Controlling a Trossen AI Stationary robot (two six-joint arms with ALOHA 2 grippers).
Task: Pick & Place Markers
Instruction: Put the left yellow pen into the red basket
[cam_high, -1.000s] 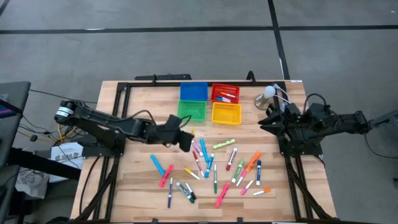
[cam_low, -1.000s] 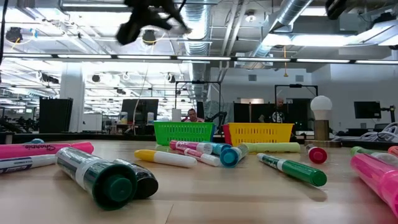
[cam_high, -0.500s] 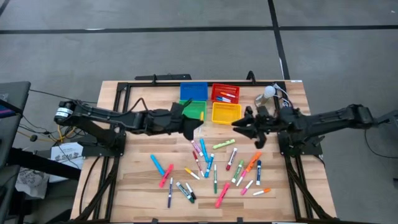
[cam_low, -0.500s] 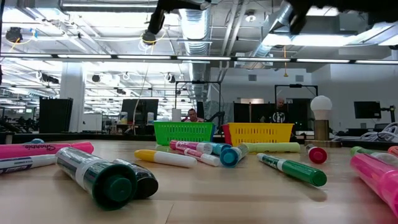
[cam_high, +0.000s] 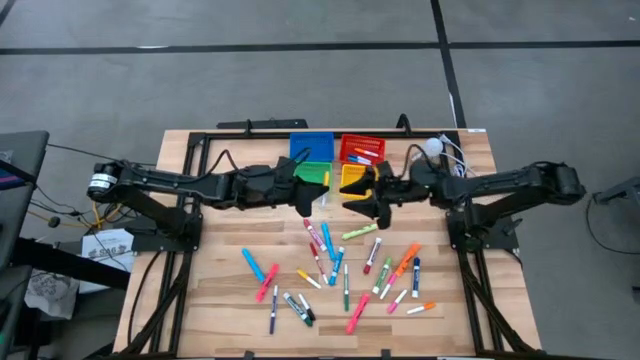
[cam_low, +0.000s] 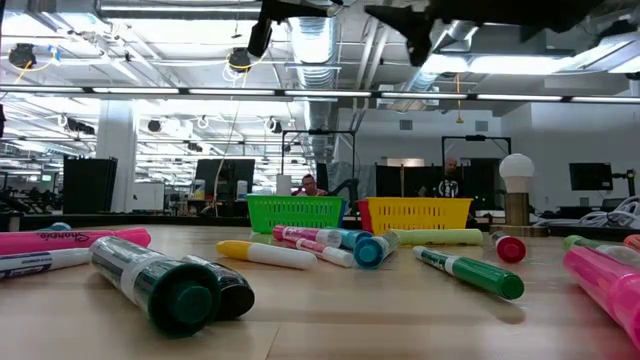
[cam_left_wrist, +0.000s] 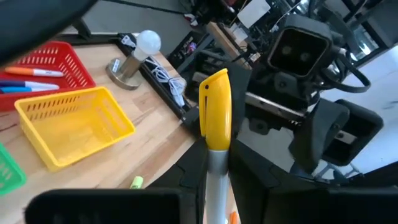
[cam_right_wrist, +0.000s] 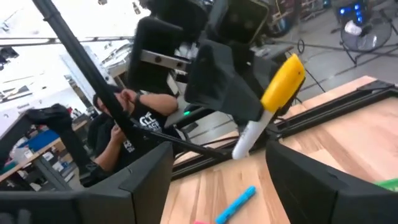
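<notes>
Open workshop beyond a wooden table (cam_high: 220, 300). The left gripper (cam_left_wrist: 211, 163), fingers clamped on a yellow-capped marker (cam_left_wrist: 214, 112), hangs over the green bin (cam_high: 312, 176), facing the right gripper (cam_high: 372, 198), whose fingers are spread, above the yellow bin (cam_high: 358, 176). The red bin (cam_high: 362, 149) holds a few markers. Most of the job remains: some twenty loose markers (cam_high: 345, 270) lie scattered nearer the front edge.
</notes>
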